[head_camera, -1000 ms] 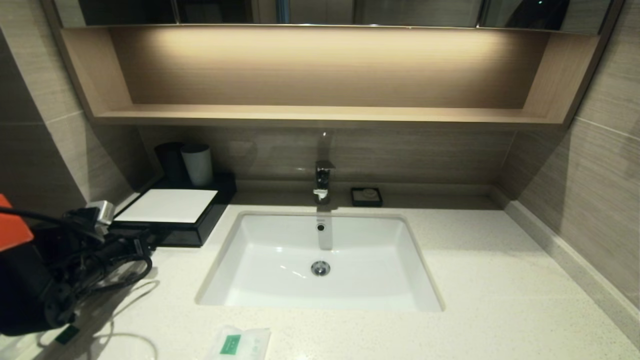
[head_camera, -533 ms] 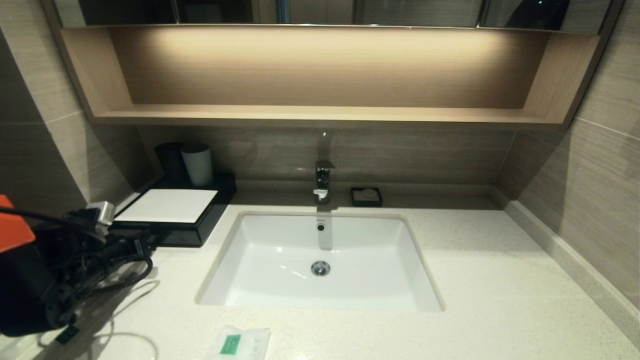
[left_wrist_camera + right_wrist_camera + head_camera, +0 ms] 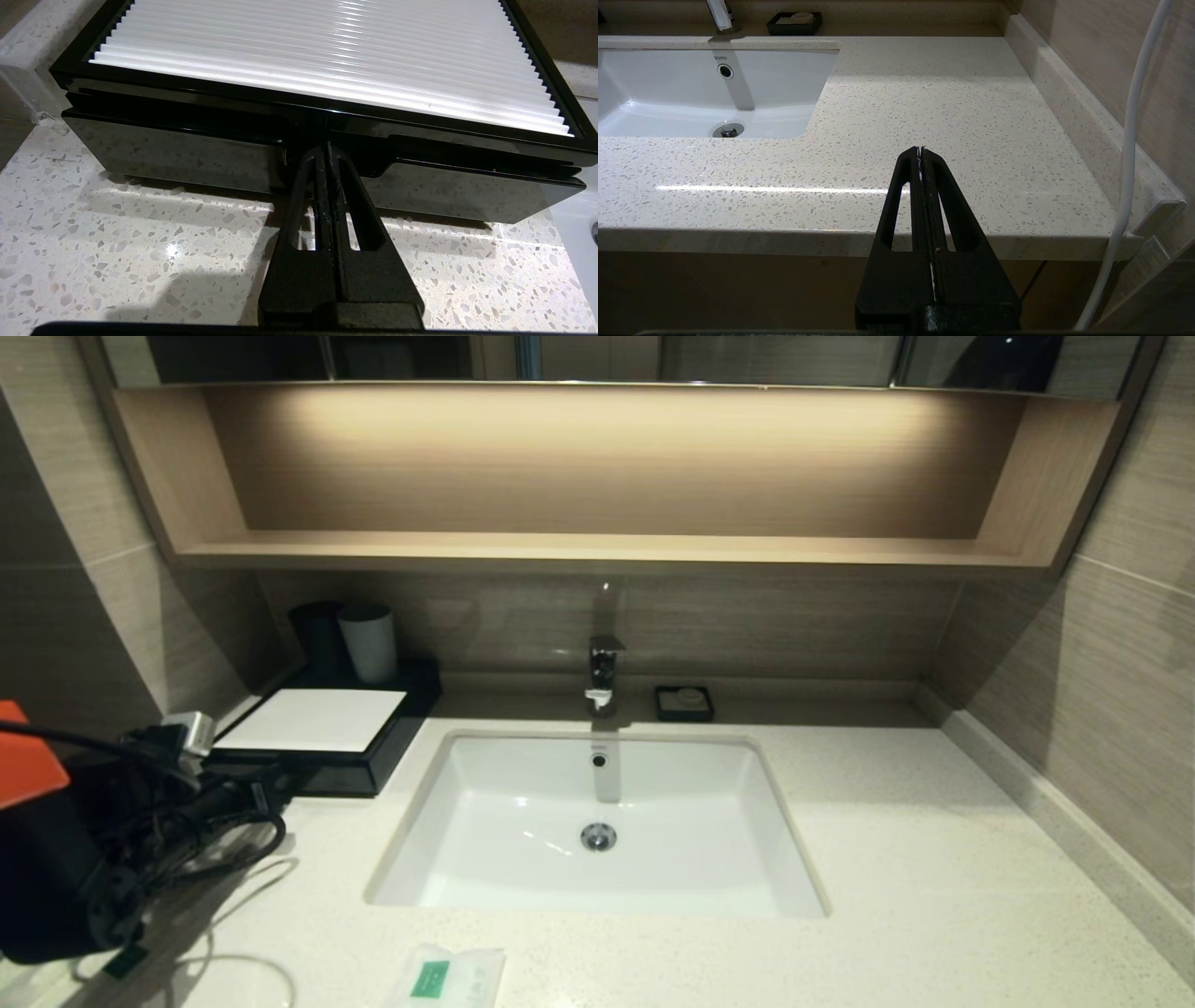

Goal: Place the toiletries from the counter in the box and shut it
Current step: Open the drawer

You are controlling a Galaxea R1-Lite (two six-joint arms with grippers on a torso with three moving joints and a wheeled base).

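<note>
Nearest the robot, a small white sachet with a green square label lay flat on the speckled counter, in front of the white sink. The right gripper hung by the counter's front edge with its fingers pressed together, holding nothing. Farther back on the left, the left gripper, fingers also pressed together, had its tips at the middle of the drawer front of the black box, whose ribbed white top panel lay before a grey cup.

The box had glossy black plastic walls and a ribbed white top; the counter was polished speckled stone, the sink glazed white.
</note>
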